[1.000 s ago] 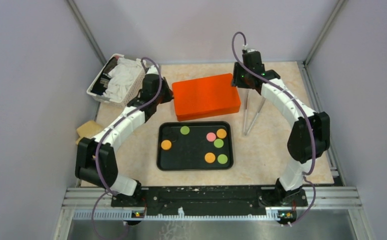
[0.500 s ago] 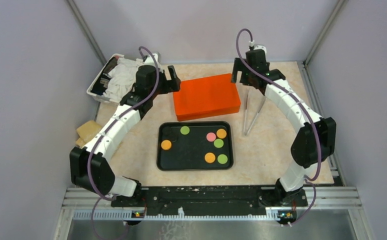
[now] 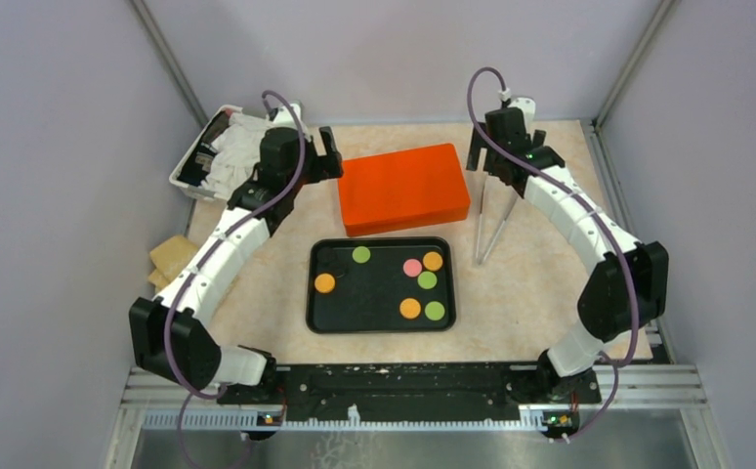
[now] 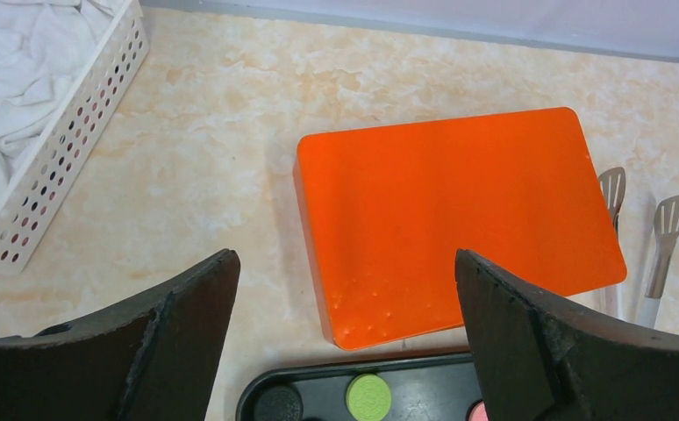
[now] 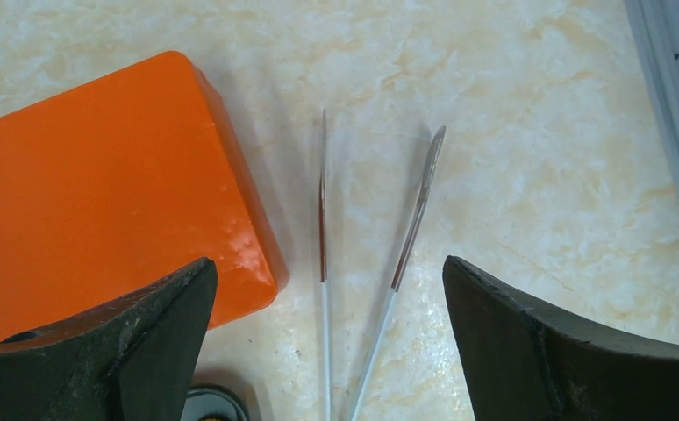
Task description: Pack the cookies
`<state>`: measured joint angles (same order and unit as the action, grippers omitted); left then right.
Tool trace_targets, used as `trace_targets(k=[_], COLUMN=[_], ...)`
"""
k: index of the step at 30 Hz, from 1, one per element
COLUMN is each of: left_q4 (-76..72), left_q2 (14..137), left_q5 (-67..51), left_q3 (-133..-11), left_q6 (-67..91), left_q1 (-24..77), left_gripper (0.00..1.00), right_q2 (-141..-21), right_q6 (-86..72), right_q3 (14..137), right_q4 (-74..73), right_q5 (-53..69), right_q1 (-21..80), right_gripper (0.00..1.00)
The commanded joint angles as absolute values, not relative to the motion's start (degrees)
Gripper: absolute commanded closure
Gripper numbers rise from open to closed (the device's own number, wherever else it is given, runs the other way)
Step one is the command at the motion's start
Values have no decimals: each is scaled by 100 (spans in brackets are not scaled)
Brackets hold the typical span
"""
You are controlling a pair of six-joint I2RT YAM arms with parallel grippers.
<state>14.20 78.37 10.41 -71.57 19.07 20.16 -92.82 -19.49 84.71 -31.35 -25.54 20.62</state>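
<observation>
Wide open and empty: left end effector [image 4: 343,263] just off the left end of the box [image 3: 401,188], between it and the basket [image 3: 223,156]. Likewise wide open and empty: right end effector [image 5: 327,263] just off the right end of the box, above the tongs [image 3: 486,230] on the desk [image 3: 530,293]. Just in front of the box, on the black tray [image 3: 313,293], all the cookies [image 3: 410,308], loose and well apart from both end effectors.

- A robot lab's test cell.
- Plain grey panels [image 3: 52,147] wall the worktop [image 3: 530,283] on three sides, with metal struts [image 3: 167,61] in the corners.
- Two white arms [image 3: 223,249] are bolted to an aluminium rail [image 3: 174,391] at the near edge.
- Purple cables [image 3: 470,98] loop from each wrist.
</observation>
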Motion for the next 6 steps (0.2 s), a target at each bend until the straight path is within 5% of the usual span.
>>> trace_targets(k=[1,6], left_q4=[1274,1272], left_q2=[7614,7579], left_q5=[1141,1190], left_q3=[-7104,-7064], left_q6=[1828,1807], left_q1=[2029,2023], left_gripper=[2,2], right_q2=[-8993,-9223], right_q6=[-1807,-1907], right_q3=[8345,8704], right_q4=[-3126,-3516], right_q5=[-3007,-3249], right_q1=[2088,2091], right_gripper=[1,1])
